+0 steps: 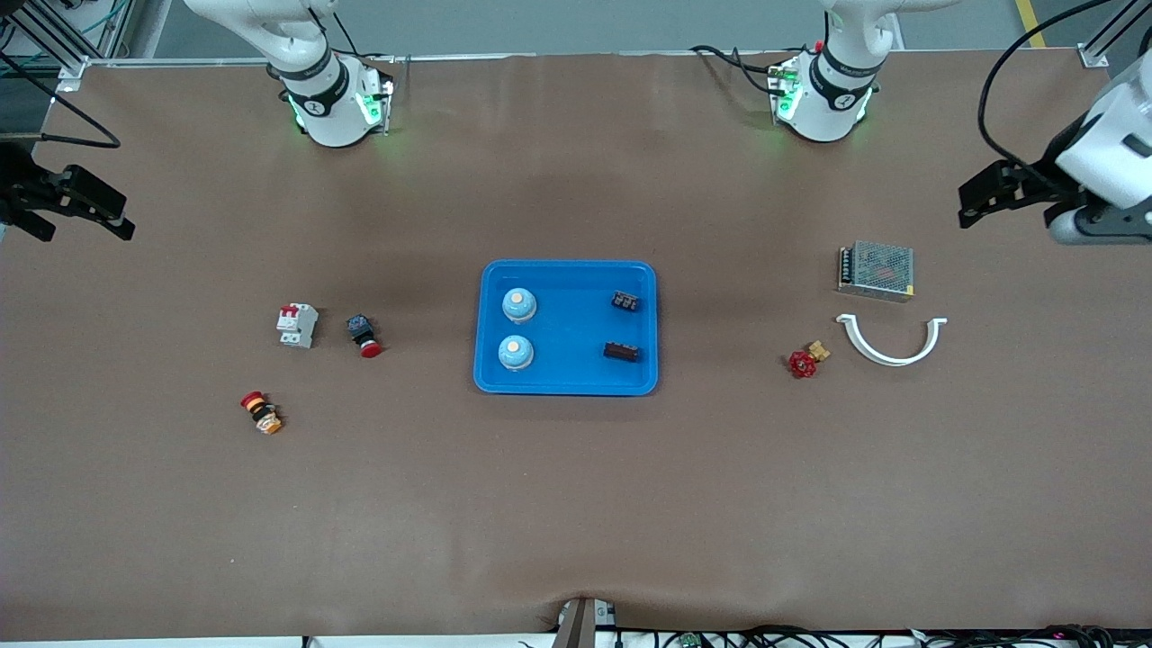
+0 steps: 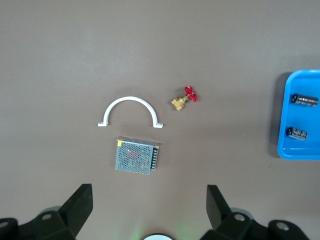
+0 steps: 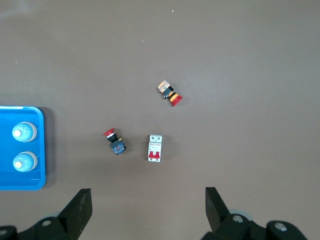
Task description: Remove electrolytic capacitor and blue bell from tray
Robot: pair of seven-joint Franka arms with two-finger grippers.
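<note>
Two capacitors lie in the blue tray (image 1: 567, 382) on the side toward the left arm's end: one capacitor (image 1: 622, 351), dark and oblong, long axis running roughly along the table's length and slightly tilted; the other capacitor (image 1: 625, 301) farther from the front camera, shorter, similar heading. Two bells sit upright, domes up, on the tray's side toward the right arm's end: one bell (image 1: 516, 353) nearer the front camera, the second bell (image 1: 519, 305) farther. Tray at table centre. Left wrist view shows only the capacitor edge of the tray; right wrist view shows only the bell edge. Toward the right arm's end: white breaker (image 1: 297, 325), black switch with red cap (image 1: 363, 334) beside it, and a red-and-orange button (image 1: 261, 413) nearer the camera. Toward the left arm's end: metal power supply (image 1: 876, 270), white curved clip (image 1: 891, 339), red-handled valve (image 1: 806, 361). Left gripper (image 1: 976, 203) hangs over bare table near that end, jaws spread wide, holding nothing. Right gripper (image 1: 94, 211) hangs over its end, jaws likewise released and empty.
</note>
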